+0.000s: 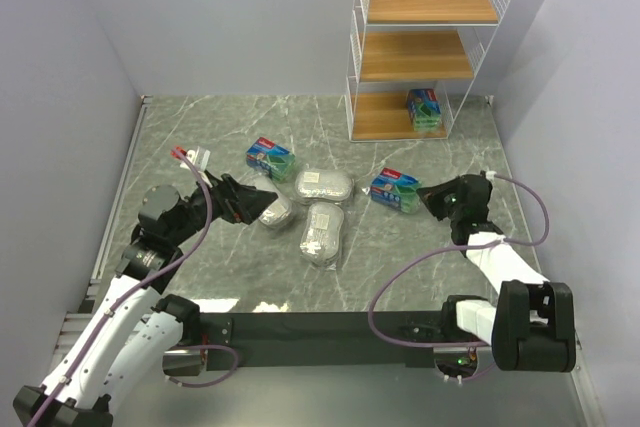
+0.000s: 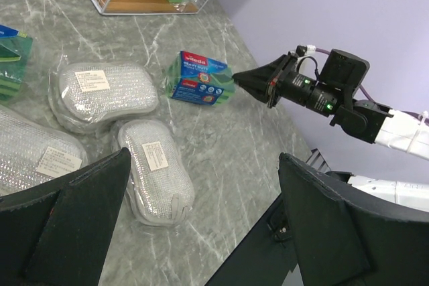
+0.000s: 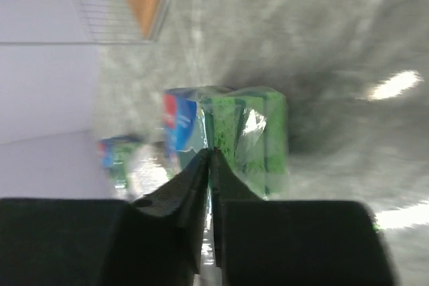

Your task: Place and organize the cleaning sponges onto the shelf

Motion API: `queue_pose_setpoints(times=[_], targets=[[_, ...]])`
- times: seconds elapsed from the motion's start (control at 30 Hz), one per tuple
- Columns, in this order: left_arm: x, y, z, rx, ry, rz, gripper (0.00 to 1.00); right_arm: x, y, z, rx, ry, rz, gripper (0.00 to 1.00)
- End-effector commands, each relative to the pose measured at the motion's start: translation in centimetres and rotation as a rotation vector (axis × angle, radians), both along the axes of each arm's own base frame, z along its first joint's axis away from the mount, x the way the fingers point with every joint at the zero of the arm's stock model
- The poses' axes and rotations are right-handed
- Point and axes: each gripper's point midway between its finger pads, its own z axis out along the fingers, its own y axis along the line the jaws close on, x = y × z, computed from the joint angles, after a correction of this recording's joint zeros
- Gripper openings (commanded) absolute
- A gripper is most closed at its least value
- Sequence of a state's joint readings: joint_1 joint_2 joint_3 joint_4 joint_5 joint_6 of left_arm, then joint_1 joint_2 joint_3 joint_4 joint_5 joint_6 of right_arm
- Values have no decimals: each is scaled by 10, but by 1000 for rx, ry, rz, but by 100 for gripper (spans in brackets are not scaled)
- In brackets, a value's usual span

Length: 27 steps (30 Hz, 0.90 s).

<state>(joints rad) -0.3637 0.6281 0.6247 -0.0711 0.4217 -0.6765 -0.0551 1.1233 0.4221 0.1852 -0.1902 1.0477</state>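
The right arm's fingers (image 1: 430, 196) are pressed together with nothing between them. Their tips point at a green sponge pack (image 1: 395, 190) that lies on the table (image 1: 200, 137) toward its right edge, in front of the shelf (image 1: 420, 47). In the right wrist view this pack sits straight ahead of the closed tips and just beside them. That view is blurred, so it cannot be told whether they touch it.

The left arm's fingers (image 1: 255, 197) are spread wide and hold nothing, well above the middle of the table. A silvery oval pack (image 1: 273, 214) lies on the table well below their tips, partly hidden behind one finger in the left wrist view. A second silvery pack (image 1: 323, 185) lies to its right and a little farther back, and a third silvery pack (image 1: 322, 232) lies to its right and a little nearer. The three are close together.

A second green pack (image 1: 270, 157) lies near the silvery packs, on their far side. A third green pack (image 1: 425, 107) sits on the bottom tier of the shelf, which stands at the far right corner.
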Motion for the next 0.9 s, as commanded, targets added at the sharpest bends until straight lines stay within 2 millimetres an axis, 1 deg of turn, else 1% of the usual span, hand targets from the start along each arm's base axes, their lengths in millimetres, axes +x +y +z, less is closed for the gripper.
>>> queue_pose_setpoints(times=[0.0, 0.03, 0.13, 0.17, 0.2, 0.23, 0.4, 0.43, 0.5, 0.53, 0.63, 0.77, 0.83, 0.87], targets=[[-1, -3, 7, -23, -26, -16, 99, -7, -13, -14, -115, 82, 2, 20], [-1, -3, 8, -23, -28, -18, 99, -9, -14, -21, -123, 103, 10, 30], [-2, -3, 7, -23, -26, -16, 99, -8, -10, -26, -114, 104, 31, 42], [-2, -3, 6, -21, -22, -16, 99, -7, -8, -30, -107, 109, 39, 49], [-2, -3, 6, -21, -22, -16, 99, -6, -8, -31, -104, 112, 41, 52], [-2, -3, 6, -20, -21, -15, 99, -5, -7, -32, -101, 113, 46, 57], [-2, -3, 6, -20, -21, -15, 99, 3, -4, -39, -98, 131, 71, 61], [-1, -3, 5, -21, -18, -15, 99, 3, -3, -42, -97, 136, 78, 59], [-1, -3, 5, -22, -17, -14, 99, 7, -2, -47, -94, 138, 86, 49], [-1, -3, 6, -20, -21, -15, 99, 7, -1, -49, -87, 140, 91, 32], [-1, -2, 6, -16, -21, -9, 99, 10, 0, -51, -76, 139, 92, 0], [-2, -2, 6, -14, -21, -9, 99, 10, 1, -53, -71, 153, 95, 0], [-1, -1, 6, -15, -22, -7, 99, 9, 4, -52, -53, 150, 101, 0], [-1, -2, 6, -15, -22, -9, 99, 10, 7, -48, -33, 131, 115, 0]])
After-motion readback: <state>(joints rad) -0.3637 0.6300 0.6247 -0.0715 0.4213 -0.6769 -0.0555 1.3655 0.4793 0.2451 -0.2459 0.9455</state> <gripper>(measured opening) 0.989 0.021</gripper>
